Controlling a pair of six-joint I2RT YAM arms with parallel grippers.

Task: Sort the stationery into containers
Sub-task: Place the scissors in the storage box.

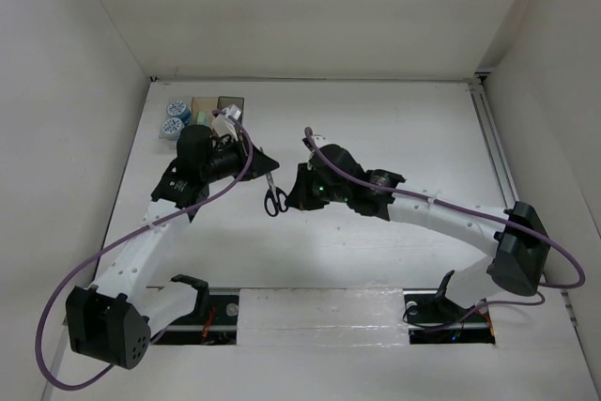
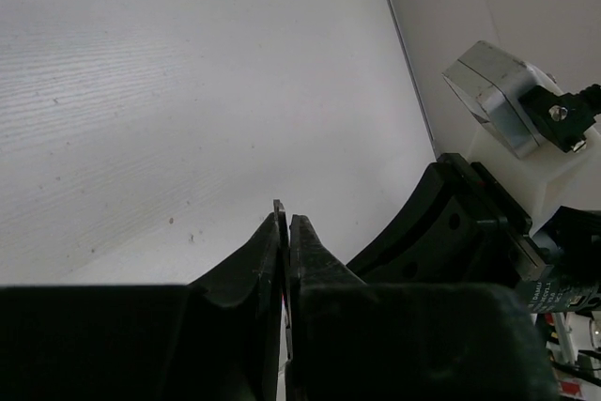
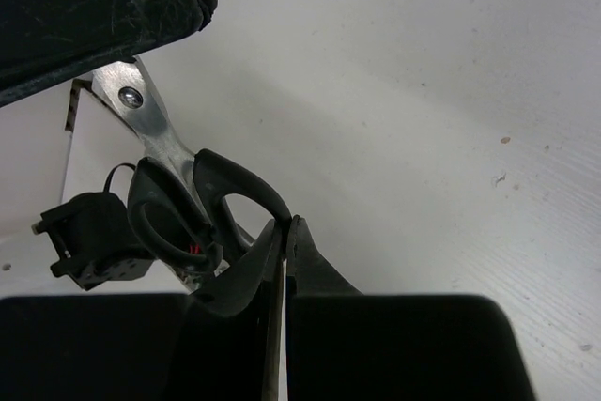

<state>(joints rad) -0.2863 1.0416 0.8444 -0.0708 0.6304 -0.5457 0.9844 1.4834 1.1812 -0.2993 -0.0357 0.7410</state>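
Mid-table, your two arms meet at the scissors (image 1: pixel 274 198). They lie between the two grippers, blades toward the back wall (image 1: pixel 310 7) and black handles toward the arm bases. The left gripper (image 1: pixel 267 164) sits at the blade end and the right gripper (image 1: pixel 291 194) just beside the handles.

You have room on most sides. The meeting point stands well apart from the back wall, from the rail (image 1: pixel 490 147) along the right edge of the table (image 1: pixel 404 129), and from the near edge. The tight spot is the far-left corner, where the amber bin (image 1: pixel 203 102) and the dark bin (image 1: pixel 231 102) sit just behind your left wrist. Two blue-and-white rolls (image 1: pixel 174 117) lie at the left end of that row.

In the left wrist view, the left gripper (image 2: pixel 285 224) has its fingers pressed almost flat together with a thin dark sliver nipped between them. The right wrist view shows the scissors' (image 3: pixel 161 143) steel blade running up and left under that gripper's black body, so the left appears to hold them by the blade.

The right gripper (image 3: pixel 285 229) has its fingers closed to a hairline gap. One handle ring touches the tip of its left finger. Whether the fingers pinch the ring or merely rest against it, the view does not settle.
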